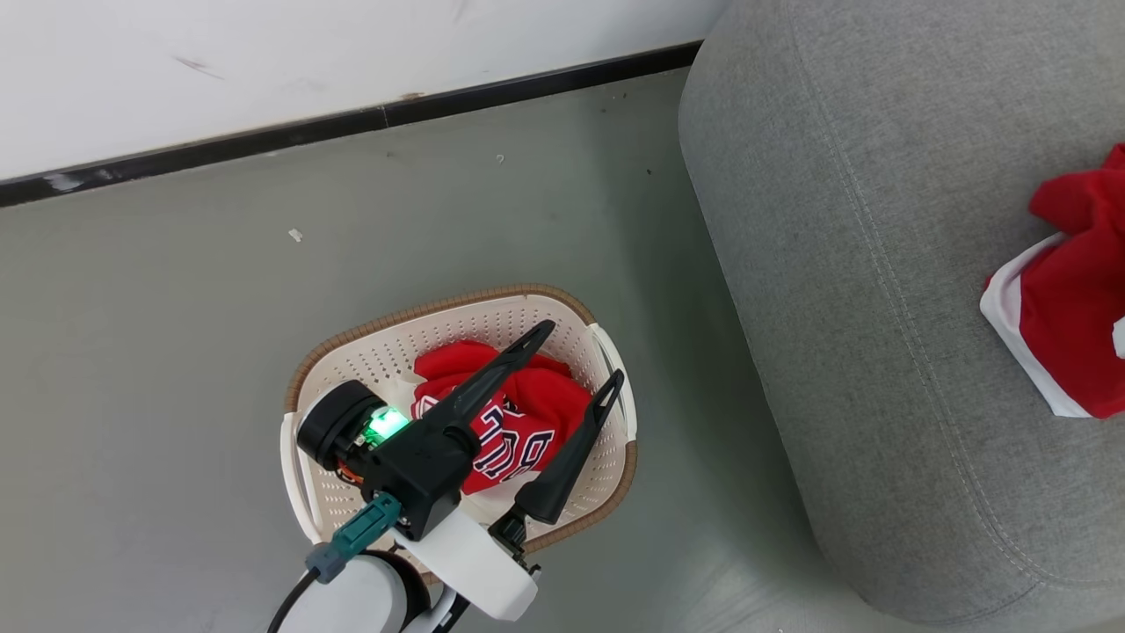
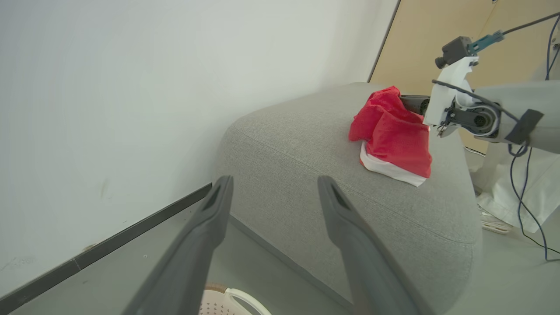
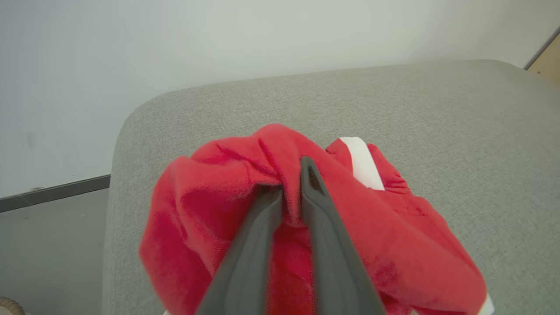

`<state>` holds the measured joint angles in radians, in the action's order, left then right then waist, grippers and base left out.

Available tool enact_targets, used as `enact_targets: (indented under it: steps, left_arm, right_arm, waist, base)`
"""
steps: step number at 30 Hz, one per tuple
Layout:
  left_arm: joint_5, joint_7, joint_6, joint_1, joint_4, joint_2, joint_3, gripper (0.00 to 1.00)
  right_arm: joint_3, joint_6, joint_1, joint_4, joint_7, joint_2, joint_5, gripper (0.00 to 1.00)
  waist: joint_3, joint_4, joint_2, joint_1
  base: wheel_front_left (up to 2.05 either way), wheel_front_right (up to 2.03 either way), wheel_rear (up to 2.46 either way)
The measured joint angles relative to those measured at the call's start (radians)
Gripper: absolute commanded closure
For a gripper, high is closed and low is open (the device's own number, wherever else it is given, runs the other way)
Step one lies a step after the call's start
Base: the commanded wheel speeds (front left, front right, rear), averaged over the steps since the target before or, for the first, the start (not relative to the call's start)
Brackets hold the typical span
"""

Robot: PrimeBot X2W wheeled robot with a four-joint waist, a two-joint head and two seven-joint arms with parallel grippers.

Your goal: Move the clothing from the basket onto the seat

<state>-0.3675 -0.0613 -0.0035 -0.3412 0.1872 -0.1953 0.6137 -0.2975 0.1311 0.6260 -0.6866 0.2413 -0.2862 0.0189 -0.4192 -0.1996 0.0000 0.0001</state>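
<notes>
A red garment with black lettering (image 1: 518,422) lies crumpled in the cream basket (image 1: 439,308) on the floor. My left gripper (image 1: 584,352) hovers over it, open and empty, its fingers (image 2: 210,227) spread wide. A second piece of red clothing with white trim (image 1: 1072,334) rests on the grey seat (image 1: 879,264). In the right wrist view my right gripper (image 3: 291,175) is shut on a fold of this garment (image 3: 210,210), which bunches around the fingers. The left wrist view shows that garment (image 2: 393,140) on the seat (image 2: 306,166), with my right arm (image 2: 455,105) behind it.
The basket stands on grey floor (image 1: 176,308) just left of the seat's rounded end. A white wall with a black baseboard (image 1: 352,123) runs behind. Beyond the seat are cables (image 2: 525,183), a wooden panel (image 2: 428,39) and a pale shoe (image 2: 494,223) on the floor.
</notes>
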Motion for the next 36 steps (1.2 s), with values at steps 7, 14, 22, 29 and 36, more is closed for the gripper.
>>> enact_targets:
  steps: [7, 14, 22, 29, 36]
  left_arm:
    - [0.0, -0.002, 0.0, -0.002, -0.013, -0.001, -0.015, 0.0]
    - [-0.002, -0.022, 0.0, -0.002, -0.035, -0.003, -0.037, 0.0]
    - [-0.011, -0.057, 0.013, 0.002, -0.074, -0.029, -0.09, 0.0]
    - [-0.033, -0.104, 0.056, 0.033, -0.108, -0.033, -0.168, 0.0]
    - [-0.073, -0.15, 0.103, 0.09, -0.143, -0.037, -0.259, 0.0]
  right_arm:
    - [0.021, 0.0, -0.004, 0.034, 0.007, 0.008, -0.019, 0.0]
    - [0.027, 0.0, -0.041, 0.186, 0.01, 0.014, -0.03, 0.0]
    - [0.068, 0.0, -0.133, 0.336, 0.011, 0.064, -0.036, 0.0]
    - [0.118, 0.0, -0.171, 0.442, 0.014, 0.112, -0.039, 0.0]
    - [0.21, 0.0, -0.199, 0.5, 0.014, 0.167, -0.044, 0.0]
  waist:
    - [-0.008, -0.006, 0.0, 0.0]
    - [0.01, -0.02, 0.0, 0.0]
    - [0.047, -0.03, 0.0, 0.0]
    - [0.09, -0.026, 0.0, 0.0]
    - [0.14, -0.007, 0.0, 0.0]
  base:
    - [0.0, 0.0, 0.0]
    - [0.0, 0.0, 0.0]
    - [0.0, 0.0, 0.0]
    - [0.0, 0.0, 0.0]
    - [0.0, 0.0, 0.0]
